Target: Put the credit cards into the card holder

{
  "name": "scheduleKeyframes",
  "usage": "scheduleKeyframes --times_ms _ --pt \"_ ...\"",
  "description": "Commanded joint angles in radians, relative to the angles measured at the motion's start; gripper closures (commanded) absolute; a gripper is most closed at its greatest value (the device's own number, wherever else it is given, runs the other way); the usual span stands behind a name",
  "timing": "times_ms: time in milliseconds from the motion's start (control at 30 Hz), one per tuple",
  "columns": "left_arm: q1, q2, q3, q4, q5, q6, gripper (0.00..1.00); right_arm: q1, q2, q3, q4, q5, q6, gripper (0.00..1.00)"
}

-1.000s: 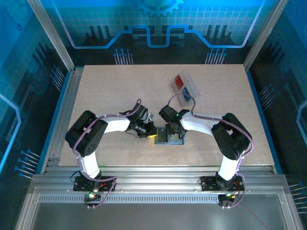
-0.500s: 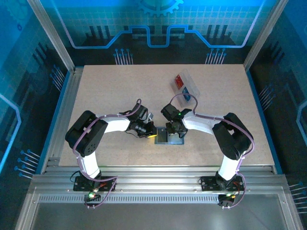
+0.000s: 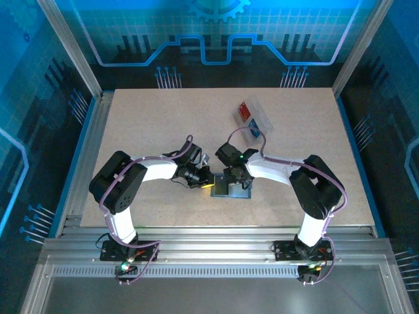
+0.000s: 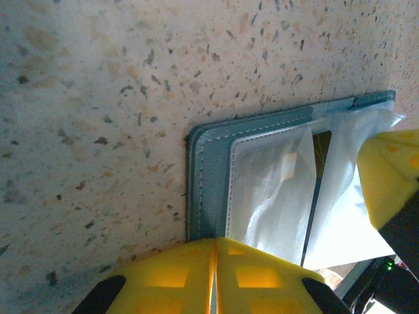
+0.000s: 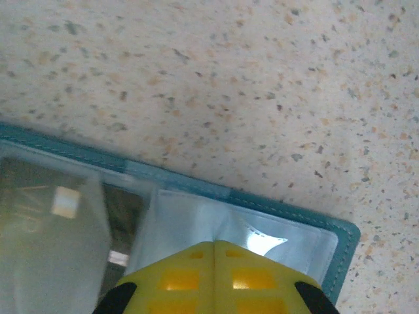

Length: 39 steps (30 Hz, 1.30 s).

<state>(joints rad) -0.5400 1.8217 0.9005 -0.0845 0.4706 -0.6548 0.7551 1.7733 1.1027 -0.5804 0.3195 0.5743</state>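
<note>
While the top camera renders the card holder (image 3: 230, 190) as a dark patch toward the table's (image 3: 150, 118) six o'clock edge, the wrist views show it open with clear sleeves. The left gripper (image 4: 215, 255), nearly closed, sits at its nine o'clock edge. The right gripper (image 5: 215, 258), closed, rests on a sleeve; whether either pinches anything cannot be told. The red card (image 3: 245, 110) lies in the clear tray (image 3: 262, 118) at one o'clock. Blue-lit panels surround the speckled beige board. The wallet has not shifted since a second ago.

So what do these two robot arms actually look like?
The left arm and right arm are white tubes joined by chunky black joints, with purple cables looped along them. The left tool and right tool have bright yellow fingers with square recesses.
</note>
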Motion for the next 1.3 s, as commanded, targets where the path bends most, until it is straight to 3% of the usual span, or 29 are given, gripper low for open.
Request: scheduleKeyframes --times_ms 0,233,500,900,1100,1267 --pt "-0.014 0.034 -0.02 -0.055 0.005 -0.007 0.89 0.042 0.014 0.056 -0.075 0.039 -0.007 1.0" --pt "-0.025 0.034 -0.018 -0.05 0.011 -0.012 0.89 0.069 0.035 0.116 -0.089 -0.01 0.0 1.0" --pt "-0.026 0.018 -0.029 -0.04 0.011 -0.023 0.89 0.052 0.032 0.119 0.019 -0.192 0.019 0.81" --pt "-0.005 -0.026 -0.066 0.001 0.022 -0.057 0.88 -0.031 -0.112 0.019 0.237 -0.518 0.035 0.59" --pt "0.0 -0.035 -0.073 0.013 0.038 -0.063 0.86 -0.042 -0.189 0.011 0.224 -0.561 0.002 0.49" --pt "0.0 -0.041 -0.076 0.015 0.042 -0.063 0.86 -0.058 -0.258 0.004 0.173 -0.538 -0.022 0.47"
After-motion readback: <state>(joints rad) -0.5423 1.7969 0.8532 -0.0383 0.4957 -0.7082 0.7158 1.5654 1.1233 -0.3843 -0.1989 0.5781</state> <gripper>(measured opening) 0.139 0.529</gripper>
